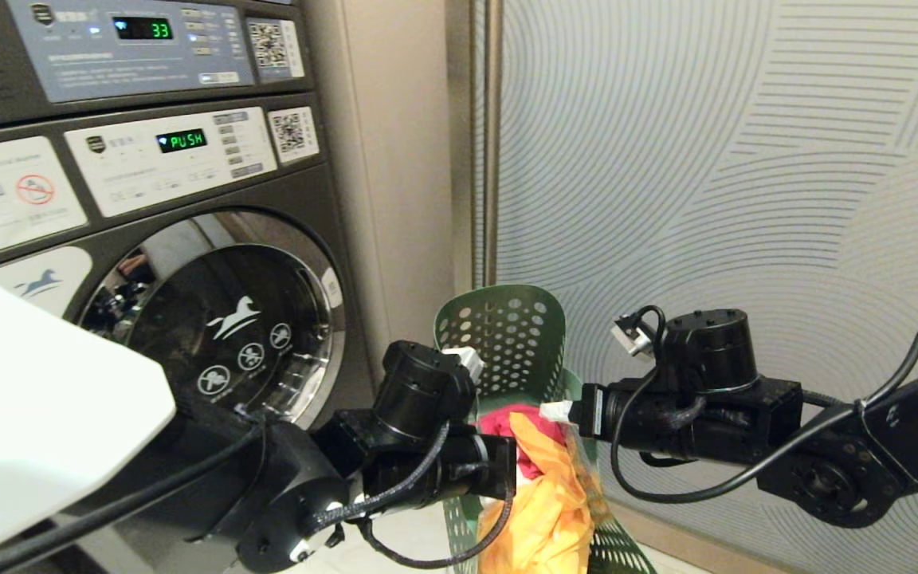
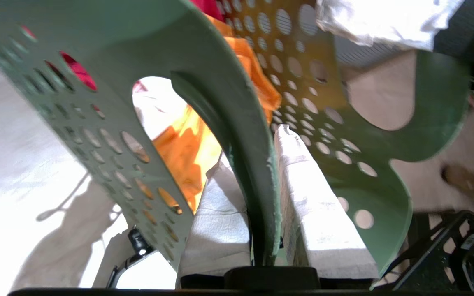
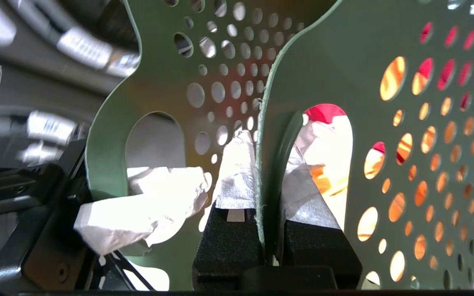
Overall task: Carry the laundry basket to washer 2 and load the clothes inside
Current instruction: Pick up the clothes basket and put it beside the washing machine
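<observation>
1. The laundry basket (image 1: 507, 343) hangs off the floor between the two arms, just to the right of the washer (image 1: 212, 319), whose round chrome-rimmed door is closed.
2. The left gripper (image 2: 268, 230) is clenched on the basket's rim beside an oval handle cutout; its white-padded fingers (image 2: 315, 213) press the green wall from both sides.
3. The right gripper (image 3: 268, 205) grasps the opposite wall the same way, one padded finger (image 3: 237, 176) inside and one outside, at the edge of the other handle cutout.
4. In the head view both arms reach inward toward each other, the left one (image 1: 419, 446) crossing in front of the washer door, the right one (image 1: 714, 414) coming in from the patterned wall panel (image 1: 746, 159).
5. The clothes sit inside the basket: a yellow-orange garment (image 1: 547, 510) piled up to the near rim, a red one (image 1: 499, 422) behind it, close to the left gripper.
6. The basket's far end stands near the metal trim (image 1: 491, 143) between washer and panel, leaving a narrow gap there.
7. A strip of pale floor (image 1: 411, 526) shows below the basket.
8. The washer's panel display (image 1: 182, 141) reads "PUSH"; the unit above shows "33" (image 1: 143, 29).
</observation>
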Motion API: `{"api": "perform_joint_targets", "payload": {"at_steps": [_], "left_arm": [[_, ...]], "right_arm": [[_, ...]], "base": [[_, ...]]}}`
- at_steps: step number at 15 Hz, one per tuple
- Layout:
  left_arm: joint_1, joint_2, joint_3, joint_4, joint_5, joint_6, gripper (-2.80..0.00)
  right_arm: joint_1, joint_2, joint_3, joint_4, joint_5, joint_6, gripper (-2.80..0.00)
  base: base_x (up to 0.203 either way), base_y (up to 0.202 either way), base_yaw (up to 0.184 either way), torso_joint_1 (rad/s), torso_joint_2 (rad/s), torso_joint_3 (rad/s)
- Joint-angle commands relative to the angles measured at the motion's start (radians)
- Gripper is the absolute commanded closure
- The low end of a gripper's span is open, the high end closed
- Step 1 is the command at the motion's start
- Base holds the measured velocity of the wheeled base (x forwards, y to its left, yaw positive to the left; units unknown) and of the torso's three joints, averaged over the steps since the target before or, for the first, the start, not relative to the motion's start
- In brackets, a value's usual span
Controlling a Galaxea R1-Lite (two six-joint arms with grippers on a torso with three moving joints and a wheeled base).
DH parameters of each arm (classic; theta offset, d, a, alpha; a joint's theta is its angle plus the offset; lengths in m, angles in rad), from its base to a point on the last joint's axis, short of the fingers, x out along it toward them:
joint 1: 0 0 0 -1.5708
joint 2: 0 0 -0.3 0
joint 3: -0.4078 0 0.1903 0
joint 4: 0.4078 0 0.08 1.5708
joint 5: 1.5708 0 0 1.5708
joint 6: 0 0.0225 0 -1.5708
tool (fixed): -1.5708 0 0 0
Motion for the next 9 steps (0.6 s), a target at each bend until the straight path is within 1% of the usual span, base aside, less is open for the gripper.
{"api": "perform_joint_targets", "payload": {"at_steps": [1,9], "left_arm": [[0.0,0.006,-0.001,-0.004,0.0,-0.003,0.0],[0.0,0.009,0.004,-0.004,-0.003,-0.004,0.0]], "right_arm": [[0.002,0.007,0.0,-0.004,0.002,0.003,0.0],[0.014,0.03,-0.003,-0.004,0.005,0.006,0.0]], "base": [[0.0,-0.012,0.175,-0.002,0.0,0.007],[-0.001,-0.008,0.171,0.001,0.0,0.002]]}}
